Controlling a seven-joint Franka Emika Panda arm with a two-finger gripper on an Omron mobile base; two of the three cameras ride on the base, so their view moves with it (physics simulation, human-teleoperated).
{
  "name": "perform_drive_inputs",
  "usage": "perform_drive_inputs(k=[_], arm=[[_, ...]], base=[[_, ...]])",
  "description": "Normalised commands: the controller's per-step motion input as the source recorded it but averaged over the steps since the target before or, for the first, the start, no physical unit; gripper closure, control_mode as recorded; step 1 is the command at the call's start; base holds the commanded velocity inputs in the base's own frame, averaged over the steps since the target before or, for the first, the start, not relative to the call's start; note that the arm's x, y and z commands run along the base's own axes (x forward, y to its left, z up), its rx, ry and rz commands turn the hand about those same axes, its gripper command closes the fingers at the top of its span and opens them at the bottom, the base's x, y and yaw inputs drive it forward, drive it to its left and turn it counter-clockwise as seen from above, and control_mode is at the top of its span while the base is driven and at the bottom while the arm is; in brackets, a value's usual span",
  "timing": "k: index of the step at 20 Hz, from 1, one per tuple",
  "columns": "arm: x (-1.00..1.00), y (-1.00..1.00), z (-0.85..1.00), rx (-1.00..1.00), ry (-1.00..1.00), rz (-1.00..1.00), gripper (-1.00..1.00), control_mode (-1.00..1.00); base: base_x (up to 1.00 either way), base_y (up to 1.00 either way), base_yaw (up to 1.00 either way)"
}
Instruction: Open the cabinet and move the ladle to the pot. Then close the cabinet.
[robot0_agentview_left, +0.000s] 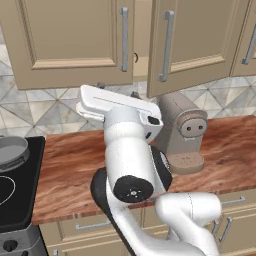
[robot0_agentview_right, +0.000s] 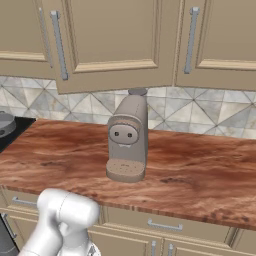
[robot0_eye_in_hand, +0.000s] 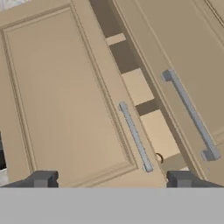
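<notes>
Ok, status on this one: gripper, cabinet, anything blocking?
Gripper open, empty, facing the cabinet. Right door ajar, left door shut. Coffee machine stands below the open door.

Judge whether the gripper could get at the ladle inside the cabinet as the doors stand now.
Probably not yet. The gripper is open, facing the cabinet, but the right door is only ajar. The ladle barely shows through the narrow gap, likely too tight for the hand.

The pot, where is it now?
The pot sits on the black stove at the left base view's left edge, left of the wooden counter.
</notes>
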Motion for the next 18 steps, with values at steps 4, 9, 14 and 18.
perform_drive_inputs(k=[4, 9, 14, 18], arm=[[0.23, 0.45, 0.0, 0.08, -0.04, -0.09, -1.0, -1.0], [0.51, 0.32, 0.0, 0.05, -0.01, 0.0, -1.0, -1.0], [0.6, 0.12, 0.0, 0.09, 0.0, 0.0, -1.0, -1.0], [0.72, 0.11, -0.02, 0.1, 0.0, 0.0, -1.0, -1.0]], base=[[0.0, 0.0, 0.0], [0.0, 0.0, 0.0], [0.0, 0.0, 0.0], [0.0, 0.0, 0.0]])
